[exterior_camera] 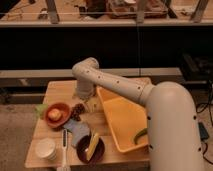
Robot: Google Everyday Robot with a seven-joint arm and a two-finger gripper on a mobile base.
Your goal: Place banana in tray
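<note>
The banana (93, 145) is small and yellow and lies in a dark round bowl (82, 151) at the table's front edge. The tray (125, 120) is a large yellow-orange bin on the right half of the table. A green curved pepper-like object (140, 136) rests in its near right corner. My arm reaches from the lower right up over the tray and bends down at the table's back. My gripper (88, 100) hangs just left of the tray's far left corner, well behind the banana.
A red-orange bowl (56, 114) holding an orange item sits at the left, with a dark cluster (77, 110) beside it. A grey-blue cloth (75, 129), a white utensil (64, 144) and a white cup (45, 148) lie at the front left. A dark railing runs behind the wooden table (60, 90).
</note>
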